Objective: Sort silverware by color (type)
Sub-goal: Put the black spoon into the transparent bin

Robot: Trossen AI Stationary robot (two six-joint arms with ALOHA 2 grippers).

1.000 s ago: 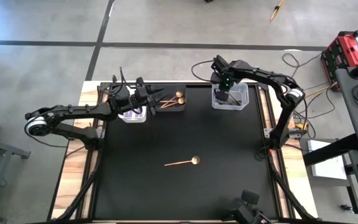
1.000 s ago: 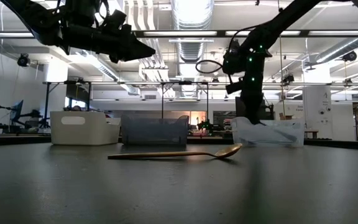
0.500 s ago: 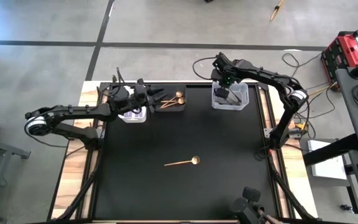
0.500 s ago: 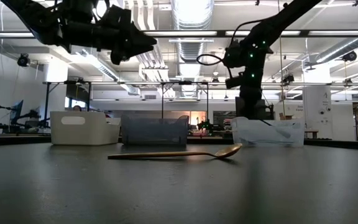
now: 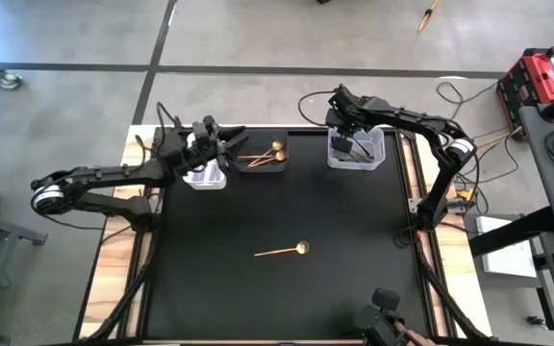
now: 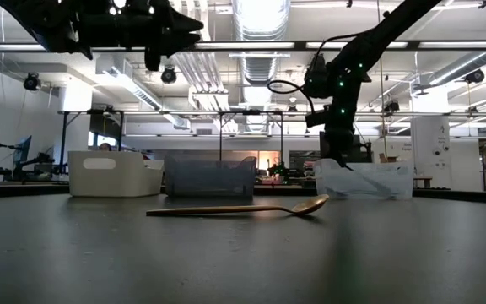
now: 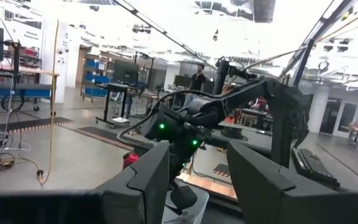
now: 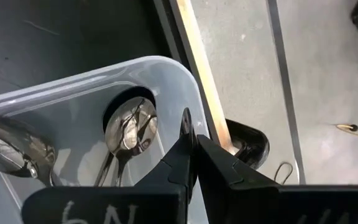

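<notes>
One gold spoon point(image 5: 282, 251) lies flat on the black mat near the table's middle, bowl toward the right. My left gripper point(image 7: 199, 149) is open and empty, raised above the gap between the white bin point(image 5: 205, 177) and the dark bin point(image 5: 264, 156), which holds gold spoons. My right gripper point(image 8: 188, 121) is shut with nothing seen between its fingers. It points down over the clear bin point(image 5: 358, 148), just above its rim. Silver spoons point(image 8: 129, 132) lie inside that bin.
The three bins stand in a row along the mat's far edge: white at the left, dark beside it, clear point(image 6: 363, 179) at the right. Bare mat surrounds the lone spoon point(image 6: 243, 208). Wooden table strips flank the mat on both sides.
My left gripper has risen above the white and dark bins, rolled about its own axis and tipped upward, staying open. My right gripper has tipped a little over the clear bin and stays shut. The gold spoon has not moved.
</notes>
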